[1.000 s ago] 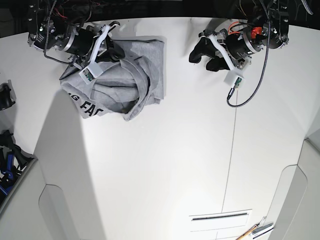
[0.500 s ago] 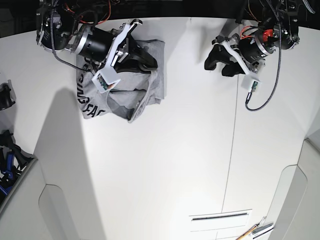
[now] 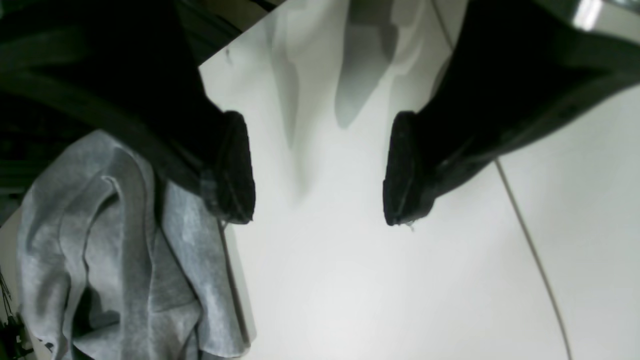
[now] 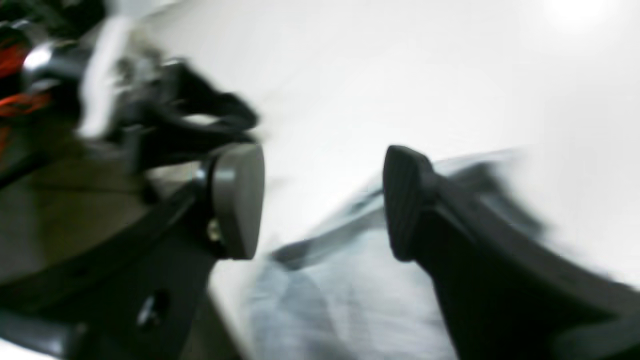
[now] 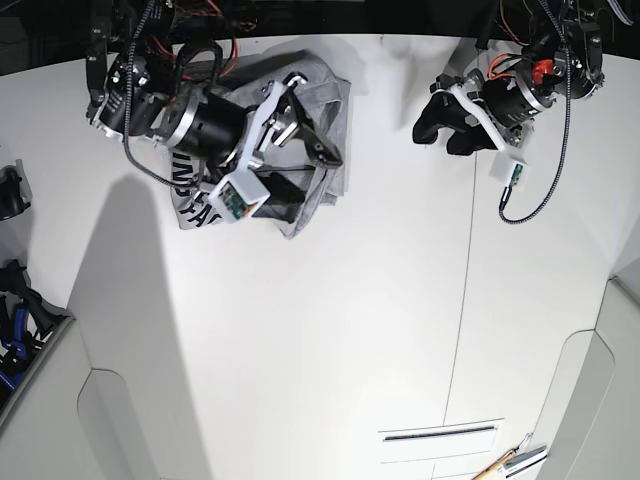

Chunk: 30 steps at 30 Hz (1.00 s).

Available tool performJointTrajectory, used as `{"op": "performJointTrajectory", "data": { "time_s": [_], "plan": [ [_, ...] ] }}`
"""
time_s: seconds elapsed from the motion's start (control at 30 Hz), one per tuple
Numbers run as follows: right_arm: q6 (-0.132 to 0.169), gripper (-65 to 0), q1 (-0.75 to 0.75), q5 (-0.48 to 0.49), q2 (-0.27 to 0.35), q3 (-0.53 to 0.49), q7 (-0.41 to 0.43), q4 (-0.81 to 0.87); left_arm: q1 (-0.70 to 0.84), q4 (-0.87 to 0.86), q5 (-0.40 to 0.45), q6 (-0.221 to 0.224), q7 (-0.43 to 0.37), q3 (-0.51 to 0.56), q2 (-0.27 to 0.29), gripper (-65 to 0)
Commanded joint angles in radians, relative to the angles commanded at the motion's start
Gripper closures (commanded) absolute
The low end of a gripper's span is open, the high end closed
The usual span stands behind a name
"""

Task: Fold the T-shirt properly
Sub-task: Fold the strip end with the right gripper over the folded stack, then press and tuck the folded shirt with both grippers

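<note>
The heather-grey T-shirt lies crumpled at the table's far left, with black printed letters showing at its left edge. My right gripper hovers over the heap, open and holding nothing. In the blurred right wrist view, its pads stand wide apart above grey cloth. My left gripper is open and empty over bare table to the right of the shirt. In the left wrist view, this gripper is wide open, with the shirt at lower left.
A thin seam runs down the white table on the right. A slot and some tools lie at the near right. Dark gear sits at the left edge. A cable hangs from the left arm.
My right arm has swung right across the shirt, and its gripper now stands open. The shirt has shifted right and bunched up. My left arm has moved slightly right.
</note>
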Motion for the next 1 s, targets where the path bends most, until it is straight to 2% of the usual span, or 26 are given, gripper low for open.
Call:
{"op": "performJointTrajectory", "data": {
  "time_s": [0.07, 0.13, 0.17, 0.23, 0.47, 0.5, 0.57, 0.6, 0.67, 0.7, 0.73, 0.83, 0.87, 0.93, 1.0],
  "plan": [
    [-0.021, -37.0, 0.017, -0.053, 0.0, 0.036, 0.043, -0.019, 0.0, 0.0, 0.0, 0.0, -0.001, 0.0, 0.0, -43.4],
    [-0.077, -37.1, 0.033, -0.089, 0.0, 0.056, 0.066, -0.055, 0.0, 0.0, 0.0, 0.0, -0.004, 0.0, 0.0, -43.4],
    [-0.092, -37.0, 0.045, -0.101, 0.0, 0.059, 0.07, -0.076, 0.0, 0.0, 0.0, 0.0, -0.004, 0.0, 0.0, -43.4],
    [-0.101, -37.0, 0.075, -0.109, -0.001, 0.059, 0.088, -0.129, 0.0, 0.0, -0.008, 0.0, -0.005, 0.0, 0.0, -43.4],
    [-0.098, -37.1, 0.243, -0.126, -0.01, 0.056, 0.114, -0.388, 0.0, 0.0, -0.029, 0.0, -0.004, 0.0, 0.0, -43.4],
    [-0.09, -37.1, 0.262, -0.122, -0.014, 0.052, 0.114, -0.425, 0.0, 0.0, -0.029, 0.0, -0.004, 0.0, 0.0, -43.4],
    [-0.047, -37.0, 0.285, -0.092, -0.017, 0.029, 0.113, -0.489, 0.0, 0.0, -0.029, 0.0, -0.004, 0.0, 0.0, -43.4],
    [-0.037, -36.9, 0.29, -0.085, -0.017, 0.009, 0.113, -0.512, 0.0, 0.0, -0.029, 0.0, -0.004, 0.0, 0.0, -43.4],
    [-0.039, -36.8, 0.29, -0.086, -0.017, -0.036, 0.113, -0.545, 0.0, 0.0, -0.029, -0.001, -0.004, 0.0, 0.0, -43.4],
    [-0.041, -35.2, 0.29, -0.086, -0.016, -0.058, 0.113, -0.556, 0.0, 0.0, -0.029, 0.0, -0.004, 0.0, 0.0, -43.4],
    [-0.042, -29.7, 0.29, -0.09, -0.017, -0.076, 0.113, -0.559, 0.0, 0.0, -0.029, -0.001, -0.004, 0.0, 0.0, -43.4],
    [-0.041, -2.9, 0.292, -0.089, -0.018, -0.114, 0.114, -0.56, 0.0, 0.0, -0.029, -0.001, -0.004, 0.0, 0.0, -43.4],
    [-0.041, 0.0, 0.294, -0.089, -0.023, -0.123, 0.114, -0.56, 0.0, 0.0, -0.029, -0.001, -0.004, 0.0, 0.0, -43.4],
    [-0.036, 0.0, 0.296, -0.081, -0.045, -0.128, 0.114, -0.559, 0.0, 0.0, -0.025, 0.0, -0.004, 0.0, 0.0, -43.4],
    [0.01, 0.0, 0.299, -0.041, -0.076, -0.128, 0.113, -0.559, 0.0, 0.0, -0.02, 0.0, -0.004, 0.0, 0.0, -43.4]
  ]
}}
